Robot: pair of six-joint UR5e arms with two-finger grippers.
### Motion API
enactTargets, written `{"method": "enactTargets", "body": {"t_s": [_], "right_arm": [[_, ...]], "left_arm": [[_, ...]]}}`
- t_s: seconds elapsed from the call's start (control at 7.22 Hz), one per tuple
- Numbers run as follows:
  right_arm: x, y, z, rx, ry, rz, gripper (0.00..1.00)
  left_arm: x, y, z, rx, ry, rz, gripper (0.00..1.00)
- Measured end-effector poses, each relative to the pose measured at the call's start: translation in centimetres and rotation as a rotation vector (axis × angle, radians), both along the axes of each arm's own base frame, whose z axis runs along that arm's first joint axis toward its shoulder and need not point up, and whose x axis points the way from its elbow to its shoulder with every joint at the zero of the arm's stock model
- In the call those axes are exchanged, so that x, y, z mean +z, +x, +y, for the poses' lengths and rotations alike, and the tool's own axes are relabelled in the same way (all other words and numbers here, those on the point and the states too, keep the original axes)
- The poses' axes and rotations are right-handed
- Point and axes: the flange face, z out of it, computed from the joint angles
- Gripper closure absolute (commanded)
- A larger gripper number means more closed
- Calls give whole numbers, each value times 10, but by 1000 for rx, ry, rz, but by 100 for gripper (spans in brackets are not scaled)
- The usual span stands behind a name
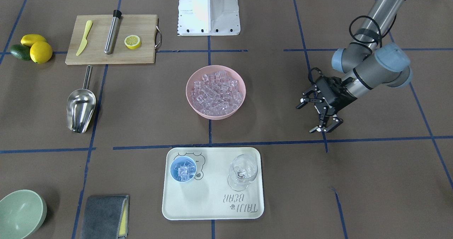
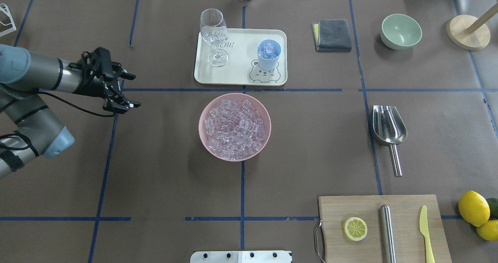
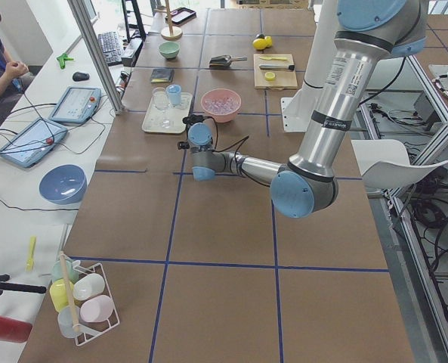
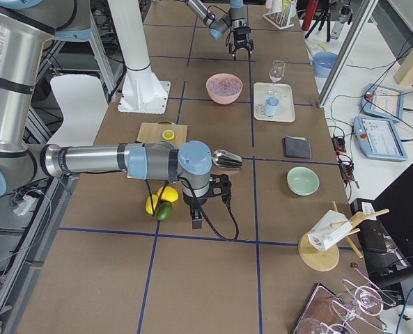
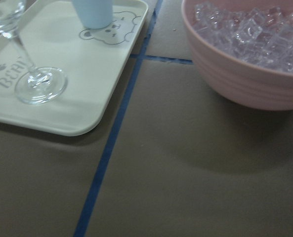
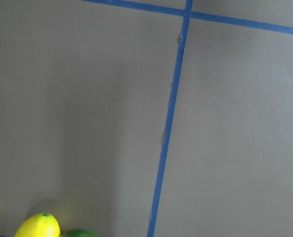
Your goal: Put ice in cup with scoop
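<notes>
The steel scoop [image 1: 81, 108] [image 2: 389, 128] lies on the table by itself, with no gripper near it. Ice [image 1: 216, 89] [image 2: 234, 127] is heaped in a pink bowl [image 1: 198, 108] [image 5: 245, 84]. The light-blue cup [image 1: 183, 169] [image 2: 268, 54] stands on a cream tray [image 1: 212, 203] [image 2: 237, 76] and has a few ice cubes in it. My left gripper [image 1: 309, 118] [image 2: 134, 91] hovers open and empty, off to the side of the bowl. My right gripper [image 4: 196, 219] shows only in the exterior right view, beside the lemons, and it is open and empty.
A clear stemmed glass [image 1: 242, 172] [image 5: 32, 81] stands on the tray. A cutting board [image 1: 113, 39] holds a yellow knife, a steel cylinder and a lemon half. Lemons and an avocado [image 1: 32, 48], a green bowl [image 1: 21, 212] and a grey cloth [image 1: 104, 216] sit near the edges.
</notes>
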Motion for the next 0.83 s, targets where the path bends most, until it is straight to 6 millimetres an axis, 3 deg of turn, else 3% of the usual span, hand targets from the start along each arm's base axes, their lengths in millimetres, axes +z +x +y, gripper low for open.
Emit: {"method": "enactTargets", "body": {"t_s": [0.55, 0.83], "right_arm": [[1, 0, 0, 3, -5, -2, 0], [2, 0, 0, 3, -6, -2, 0]], "left_arm": [[47, -156, -76, -167, -127, -288, 0], [65, -254, -87, -229, -347, -376, 0]]}}
